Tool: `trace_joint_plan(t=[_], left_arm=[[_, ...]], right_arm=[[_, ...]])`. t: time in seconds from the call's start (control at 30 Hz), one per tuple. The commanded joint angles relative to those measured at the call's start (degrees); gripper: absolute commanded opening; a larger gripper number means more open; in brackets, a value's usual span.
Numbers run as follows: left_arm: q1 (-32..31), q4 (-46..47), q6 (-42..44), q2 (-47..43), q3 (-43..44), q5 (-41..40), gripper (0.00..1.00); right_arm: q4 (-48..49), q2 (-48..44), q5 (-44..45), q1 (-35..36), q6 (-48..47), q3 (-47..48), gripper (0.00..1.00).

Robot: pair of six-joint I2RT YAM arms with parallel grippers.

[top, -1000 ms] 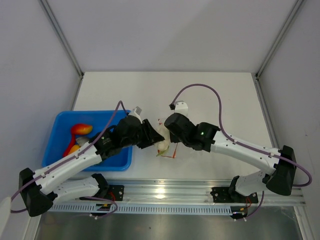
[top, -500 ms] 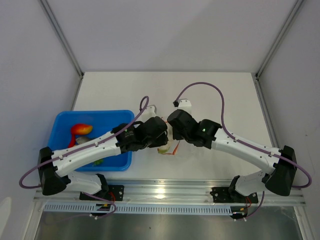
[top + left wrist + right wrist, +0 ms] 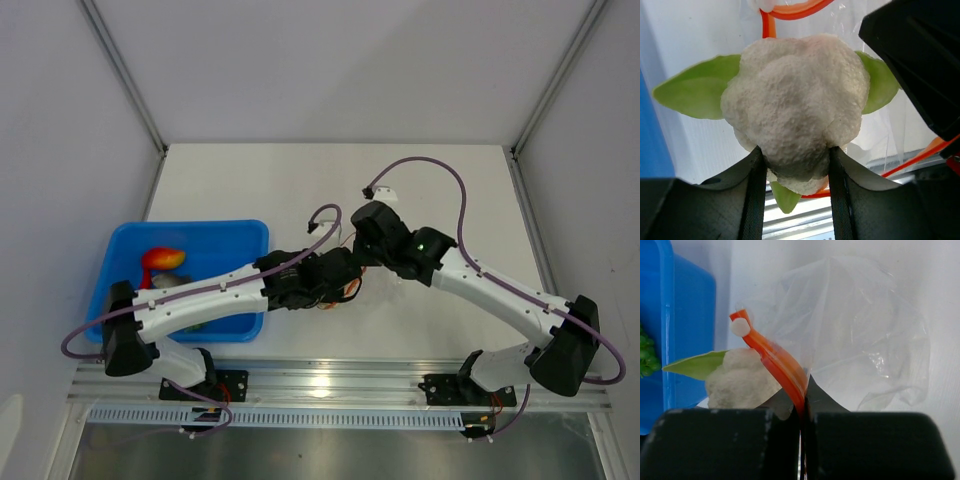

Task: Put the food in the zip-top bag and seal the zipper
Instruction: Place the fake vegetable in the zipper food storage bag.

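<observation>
**A:** What takes up the most room?

**B:** The white table (image 3: pixel 300 180). The blue tray (image 3: pixel 190 225) sits at its left side, and both arms reach in towards the middle near the front edge.

**A:** And the tray's contents?

**B:** A red-orange fruit (image 3: pixel 163 258) lies in it. The arm hides some of the rest from above.

**A:** Where is the zip-top bag (image 3: pixel 865 340)?

**B:** It is just right of the tray, between the two wrists. The clear, crinkled body spreads away from the right gripper (image 3: pixel 802 407).

**A:** What does that pincer have?

**B:** Its jaws are pressed fully together on the zipper (image 3: pixel 775 357) and hold the bag's mouth edge up.

**A:** And the left gripper (image 3: pixel 795 162)?

**B:** It is about half open, with both fingers clamped on the lower part of the cauliflower (image 3: pixel 795 100), whose green leaves stick out at either side.

**A:** Is the cauliflower inside the bag?

**B:** It is at the mouth, just beside the zipper. I cannot tell whether it is past the rim.

**A:** Anything smaller?

**B:** A round white tab (image 3: pixel 740 327) at the zipper's end.
</observation>
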Motion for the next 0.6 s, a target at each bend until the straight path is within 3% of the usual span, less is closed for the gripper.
trace_joint_plan(t=[0.0,0.07,0.13,0.2,0.23,0.3,0.33,0.4,0.57], left_arm=[[-0.8,0.0,5.1,0.3,2.5,-1.1,0.03],[-0.9,0.4,6.5,0.3,2.6,-1.3,0.09],[-1.3,1.2,7.9,-0.4,2.3,-1.7,0.27],[-2.0,2.5,9.2,-1.3,1.7,-2.4,0.37],[-2.3,3.3,10.5,-2.6,1.2,-2.9,0.55],[-3.2,3.7,10.7,-3.7,0.6,-4.8,0.75],[-3.5,3.2,10.7,-4.7,0.7,-5.6,0.79],[-4.1,1.9,10.7,-5.6,1.0,-7.3,0.97],[-5.3,-5.1,6.6,-9.8,2.9,-16.0,0.99]], right_arm=[[3.3,-1.1,-2.3,-1.0,0.9,2.3,0.0],[3.7,-0.9,-3.5,-1.2,1.0,2.1,0.0],[4.1,-0.8,-4.1,-1.3,1.1,1.6,0.0],[4.2,-0.9,-4.4,-1.4,1.2,0.7,0.0],[4.3,-1.1,-4.6,-1.4,1.2,0.5,0.0],[4.6,-1.4,-5.5,-1.7,1.5,-0.2,0.0],[4.7,-1.6,-5.9,-1.9,1.6,-0.9,0.0],[5.4,-2.4,-7.1,-2.4,1.7,-1.7,0.0],[5.8,-4.1,-10.0,-2.6,2.1,-3.6,0.0]])
